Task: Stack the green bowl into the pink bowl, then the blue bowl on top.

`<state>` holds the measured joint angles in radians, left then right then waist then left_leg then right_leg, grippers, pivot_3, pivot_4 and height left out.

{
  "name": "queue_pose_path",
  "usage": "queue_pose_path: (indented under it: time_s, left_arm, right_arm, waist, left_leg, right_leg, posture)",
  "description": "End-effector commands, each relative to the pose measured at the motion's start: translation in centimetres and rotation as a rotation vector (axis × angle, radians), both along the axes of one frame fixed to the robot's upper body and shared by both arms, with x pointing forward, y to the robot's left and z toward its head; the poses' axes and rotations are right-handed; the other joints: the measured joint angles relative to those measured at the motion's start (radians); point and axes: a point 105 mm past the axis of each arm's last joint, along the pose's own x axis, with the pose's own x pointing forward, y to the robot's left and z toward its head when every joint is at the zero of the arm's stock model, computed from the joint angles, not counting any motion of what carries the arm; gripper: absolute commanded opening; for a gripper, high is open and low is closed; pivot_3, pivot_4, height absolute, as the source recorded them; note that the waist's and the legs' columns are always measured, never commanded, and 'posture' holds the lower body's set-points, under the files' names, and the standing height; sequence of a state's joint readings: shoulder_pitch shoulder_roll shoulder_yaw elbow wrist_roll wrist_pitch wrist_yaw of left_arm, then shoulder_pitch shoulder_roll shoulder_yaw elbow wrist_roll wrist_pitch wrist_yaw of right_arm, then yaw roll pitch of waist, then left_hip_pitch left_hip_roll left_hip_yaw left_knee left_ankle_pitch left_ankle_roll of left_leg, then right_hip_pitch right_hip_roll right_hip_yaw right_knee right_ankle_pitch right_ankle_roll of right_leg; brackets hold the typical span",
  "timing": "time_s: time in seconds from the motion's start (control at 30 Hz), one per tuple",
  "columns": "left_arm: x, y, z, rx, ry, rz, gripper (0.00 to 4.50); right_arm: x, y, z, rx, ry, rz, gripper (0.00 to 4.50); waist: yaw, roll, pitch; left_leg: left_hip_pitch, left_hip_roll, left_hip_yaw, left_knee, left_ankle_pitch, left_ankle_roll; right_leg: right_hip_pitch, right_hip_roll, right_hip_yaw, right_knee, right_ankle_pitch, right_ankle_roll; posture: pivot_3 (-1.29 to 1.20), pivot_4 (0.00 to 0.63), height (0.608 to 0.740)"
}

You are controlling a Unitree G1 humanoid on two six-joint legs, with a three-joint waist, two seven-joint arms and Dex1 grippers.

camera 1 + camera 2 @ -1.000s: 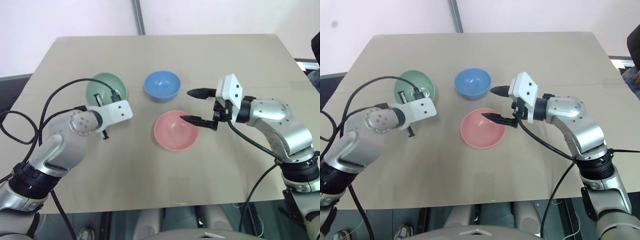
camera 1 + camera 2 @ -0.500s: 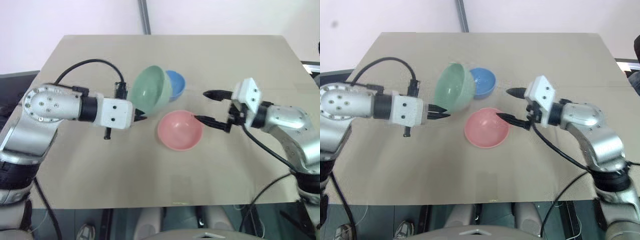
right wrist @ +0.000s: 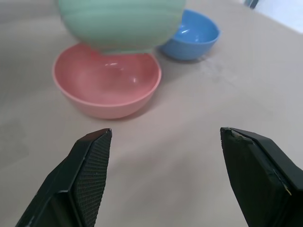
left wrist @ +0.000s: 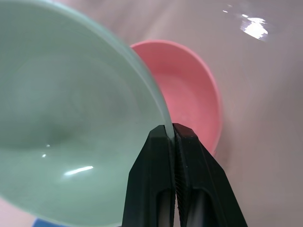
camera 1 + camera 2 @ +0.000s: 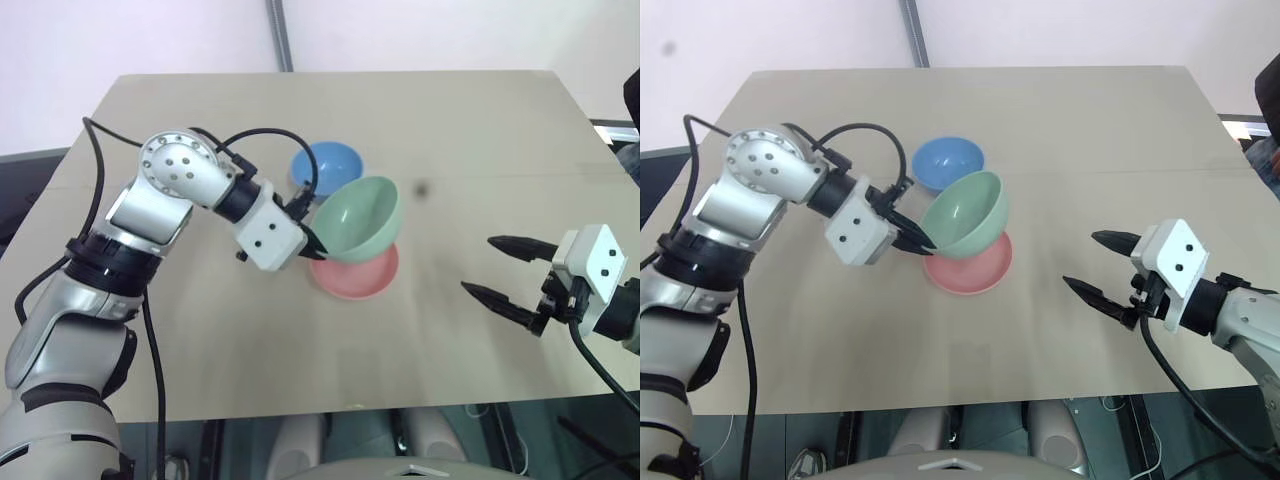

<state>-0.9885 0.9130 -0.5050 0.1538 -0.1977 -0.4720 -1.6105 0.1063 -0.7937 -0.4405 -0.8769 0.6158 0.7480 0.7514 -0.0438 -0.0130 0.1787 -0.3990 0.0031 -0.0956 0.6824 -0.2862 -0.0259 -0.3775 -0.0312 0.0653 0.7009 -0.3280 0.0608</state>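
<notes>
The green bowl (image 5: 358, 218) hangs tilted in the air just above the pink bowl (image 5: 356, 276), which rests on the table near its middle. My left gripper (image 5: 308, 243) is shut on the green bowl's rim, as the left wrist view shows with the rim (image 4: 161, 111) pinched between the black fingers (image 4: 189, 184). The blue bowl (image 5: 326, 168) stands on the table just behind the other two. Over the table's right front my right gripper (image 5: 508, 271) is open and holds nothing, well clear of the bowls.
The tan table (image 5: 450, 130) has bare surface all around the bowls. A black cable (image 5: 250, 135) loops over my left arm. A grey pole (image 5: 280, 35) rises behind the table's far edge.
My left gripper has carried the green bowl to the right, over the pink bowl, and rolled it more upright. My right gripper has drawn back to the right, away from the bowls.
</notes>
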Motion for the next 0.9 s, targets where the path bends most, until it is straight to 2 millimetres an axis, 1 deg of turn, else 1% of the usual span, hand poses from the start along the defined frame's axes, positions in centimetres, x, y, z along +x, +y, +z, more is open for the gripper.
queue_pose_path:
  time_s: [0.03,0.2,0.4,0.43,0.47,0.5,0.57,0.6,0.67,0.73,0.77,0.83,0.9]
  left_arm:
    - [0.4,0.2,1.0,0.045,-0.08,-0.063,0.1]
    - [0.7,0.2,0.7,0.095,-0.129,-0.137,0.1]
    - [0.4,-0.6,0.1,0.099,-0.139,-0.216,0.1]
    - [0.3,-0.8,0.1,0.095,-0.139,-0.228,0.36]
    - [0.2,-0.9,0.1,0.093,-0.138,-0.234,0.73]
    - [0.2,-1.0,0.0,0.092,-0.136,-0.237,0.97]
    - [0.3,-1.2,0.3,0.068,-0.138,-0.225,1.92]
    - [0.4,-1.2,0.5,0.058,-0.138,-0.211,2.37]
    - [0.8,-1.4,1.8,-0.013,-0.103,-0.129,2.37]
    - [1.5,-1.9,3.5,-0.12,-0.075,-0.015,2.37]
    - [1.8,-2.0,4.0,-0.15,-0.069,0.02,2.37]
    - [3.4,-1.5,5.3,-0.243,-0.086,0.167,2.37]
    - [5.1,-0.1,5.8,-0.296,-0.124,0.309,2.37]
  right_arm:
    - [-0.5,0.0,1.0,-0.01,-0.055,-0.019,3.98]
    - [-0.4,0.2,1.2,-0.001,-0.067,-0.028,3.98]
    - [0.0,0.5,1.4,0.005,-0.077,-0.025,3.98]
    - [0.0,0.5,1.4,0.005,-0.079,-0.023,3.98]
    - [0.1,0.6,1.5,0.005,-0.08,-0.021,3.98]
    - [0.1,0.6,1.5,0.004,-0.081,-0.02,3.98]
    - [0.2,0.7,1.6,0.006,-0.083,-0.017,3.98]
    - [0.2,0.7,1.7,0.006,-0.083,-0.016,3.98]
    - [0.3,0.8,1.6,0.01,-0.08,-0.013,3.98]
    - [0.4,1.0,1.5,0.014,-0.078,-0.01,3.98]
    - [0.4,1.0,1.5,0.014,-0.079,-0.01,3.98]
    - [0.8,1.4,1.6,0.03,-0.082,0.001,3.98]
    - [1.2,2.0,1.6,0.039,-0.087,0.019,3.98]
  waist:
    - [0.002,0.0,0.0]
    - [0.002,0.0,0.0]
    - [0.001,0.0,0.0]
    - [0.001,0.0,0.0]
    - [0.001,0.0,0.0]
    - [0.001,0.0,0.0]
    - [0.001,0.0,0.0]
    - [0.001,0.0,0.0]
    - [0.001,0.0,0.0]
    - [0.0,0.0,0.0]
    - [0.0,0.0,0.0]
    - [-0.001,0.0,0.0]
    - [-0.003,0.0,0.0]
  left_leg:
    - [0.0,0.0,0.0,0.0,0.0,0.0]
    - [0.0,0.0,0.0,0.001,0.0,0.0]
    - [0.0,0.0,-0.001,0.001,0.0,0.0]
    - [0.0,0.0,-0.001,0.001,0.0,0.0]
    - [0.0,0.0,-0.001,0.001,0.0,0.0]
    - [0.0,0.0,-0.001,0.001,0.0,0.0]
    - [0.0,0.0,-0.001,0.001,0.0,0.0]
    - [0.0,0.0,-0.001,0.001,0.0,0.0]
    - [0.0,0.0,-0.001,0.001,0.0,0.0]
    - [-0.001,0.0,-0.001,0.001,0.0,0.0]
    - [0.0,0.0,-0.001,0.002,0.0,0.0]
    - [0.0,0.0,-0.001,0.002,0.0,0.0]
    - [0.0,0.0,-0.001,0.002,0.0,0.0]
  right_leg:
    - [0.0,0.0,0.0,0.0,0.0,0.0]
    - [0.001,0.0,0.0,-0.001,0.0,0.0]
    - [0.001,0.0,0.0,-0.001,0.0,0.0]
    - [0.001,0.0,0.0,-0.001,0.0,0.0]
    - [0.001,0.0,0.0,-0.001,0.0,0.0]
    - [0.001,0.0,-0.001,-0.001,0.0,0.0]
    - [0.001,0.0,-0.001,-0.001,0.0,0.0]
    - [0.001,0.0,-0.001,-0.001,0.0,0.0]
    - [0.001,0.0,-0.001,-0.001,0.0,0.0]
    - [0.001,0.0,-0.001,-0.001,0.0,0.0]
    - [0.001,0.0,-0.001,-0.001,0.0,0.0]
    - [0.001,0.0,-0.001,-0.001,0.0,0.0]
    - [0.001,0.0,-0.001,0.0,0.0,0.0]
  posture:
    - [0.0,0.15,0.74]
    - [0.0,0.15,0.74]
    - [0.0,0.15,0.74]
    - [0.0,0.15,0.74]
    - [0.0,0.15,0.74]
    - [0.0,0.15,0.74]
    - [0.0,0.15,0.74]
    - [0.0,0.15,0.74]
    - [0.0,0.15,0.74]
    - [0.0,0.15,0.74]
    - [0.0,0.15,0.74]
    - [0.0,0.15,0.74]
    - [0.0,0.15,0.74]
